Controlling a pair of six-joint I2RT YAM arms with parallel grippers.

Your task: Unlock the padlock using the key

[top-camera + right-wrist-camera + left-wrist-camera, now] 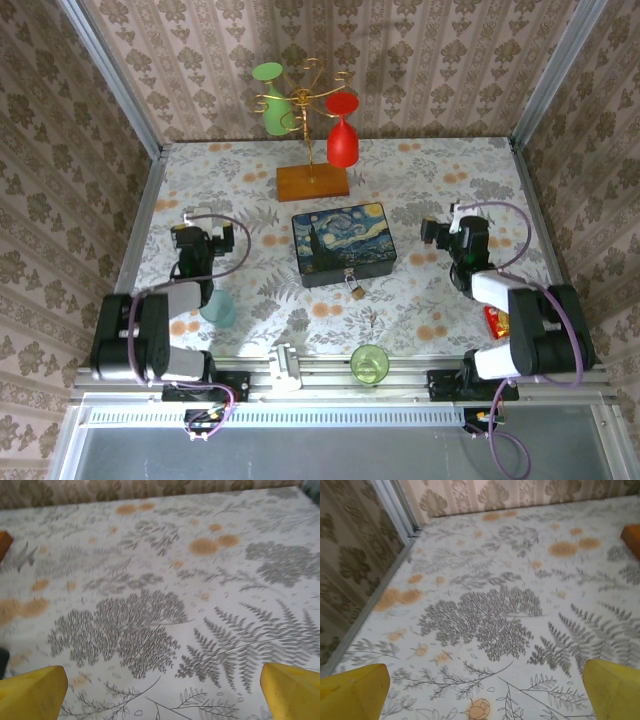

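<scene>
Left gripper [192, 232] is held well left of the painted box [344, 243], and right gripper [455, 232] well right of it. Both are well apart from the padlock [354, 289]. In the left wrist view the yellow fingertips [352, 692] are spread to the frame corners with bare floral table [420, 180] between them. The same is seen for the right fingertips [30, 692]. Both sets of jaws are judged released and empty.

Risks, as judged:
- The padlock is likely to swing or slip out when pinched, because it is small and dangling.
- The box could be dragged or tipped if the lock is pulled rather than steadied, since nothing is seen holding it down.
- A key could be jammed or dropped if it is offered to the keyhole off-axis.
- The teal cup [217, 308], near-left of the box, and the green cup [369, 363], directly in front of it, could be knocked by an arm swept inward.
- The glass stand [312, 180] behind the box is less exposed.

The padlock is found at the near face of the box, about mid-width, hung from the latch. It is noted as tiny and brass-coloured, with a thin silver shackle. The keyhole is too small to be resolved. Whether a key is already seated cannot be told.
</scene>
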